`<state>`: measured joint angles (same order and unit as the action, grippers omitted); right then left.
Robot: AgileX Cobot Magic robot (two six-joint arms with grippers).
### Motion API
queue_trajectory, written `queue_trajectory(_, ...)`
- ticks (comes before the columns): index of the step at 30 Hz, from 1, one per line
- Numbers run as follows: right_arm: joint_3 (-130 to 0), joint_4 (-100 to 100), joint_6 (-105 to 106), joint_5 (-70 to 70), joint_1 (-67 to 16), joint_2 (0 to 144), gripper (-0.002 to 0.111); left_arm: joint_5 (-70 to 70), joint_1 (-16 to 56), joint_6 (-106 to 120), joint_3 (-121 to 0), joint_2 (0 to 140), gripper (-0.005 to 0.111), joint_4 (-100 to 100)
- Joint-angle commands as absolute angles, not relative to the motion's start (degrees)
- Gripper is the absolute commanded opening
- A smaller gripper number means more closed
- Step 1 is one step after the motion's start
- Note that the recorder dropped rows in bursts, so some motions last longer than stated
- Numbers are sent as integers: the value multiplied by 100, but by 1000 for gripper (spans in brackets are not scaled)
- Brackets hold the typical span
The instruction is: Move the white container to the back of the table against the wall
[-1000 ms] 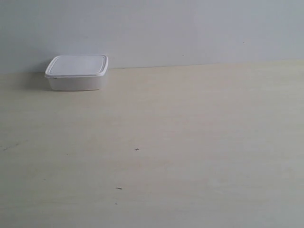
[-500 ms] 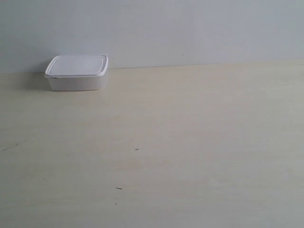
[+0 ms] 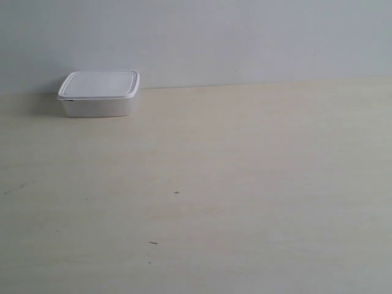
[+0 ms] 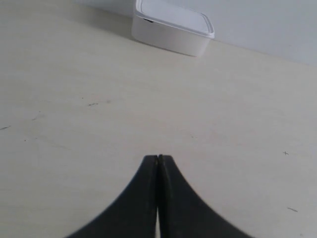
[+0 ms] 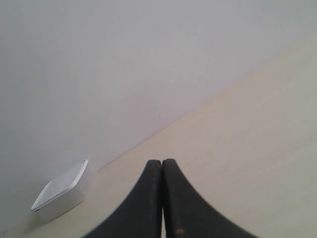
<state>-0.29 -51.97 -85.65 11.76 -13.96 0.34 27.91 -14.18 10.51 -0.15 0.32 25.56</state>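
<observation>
White container (image 3: 98, 93) at the wall (image 3: 245, 37): likely light, stiff, slick, so take its side walls under the lid rim; your left gripper (image 4: 157, 159) and right gripper (image 5: 162, 162) are pressed together, empty.

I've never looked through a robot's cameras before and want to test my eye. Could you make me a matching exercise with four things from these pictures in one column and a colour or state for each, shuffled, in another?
Things
1. white container
2. left gripper
3. wall
4. table

Descriptions
A. pale cream and flat
B. black, shut, holding nothing
C. lidded, resting far back beside the wall
D. plain light grey-white

Pairs: 1-C, 2-B, 3-D, 4-A
</observation>
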Motion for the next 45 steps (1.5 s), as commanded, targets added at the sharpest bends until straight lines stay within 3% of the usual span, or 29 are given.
queue_trajectory(1,0,-5192,-8508,1204,-1270,0,0,2711,-1490,1033,0,0,0,2572)
queue_trajectory(23,0,-4992,-8397,1300,-1270,0,0,2722,-1490,1045,0,0,0,2572)
queue_trajectory(27,0,-4015,-6901,2069,-1270,0,0,2722,-1490,1045,0,0,0,2572)
queue_trajectory(36,0,-1410,-2228,1865,-1270,0,0,2722,-1490,1045,0,0,0,2572)
queue_trajectory(45,0,-427,-1129,1852,-1270,0,0,2722,-1490,1045,0,0,0,2572)
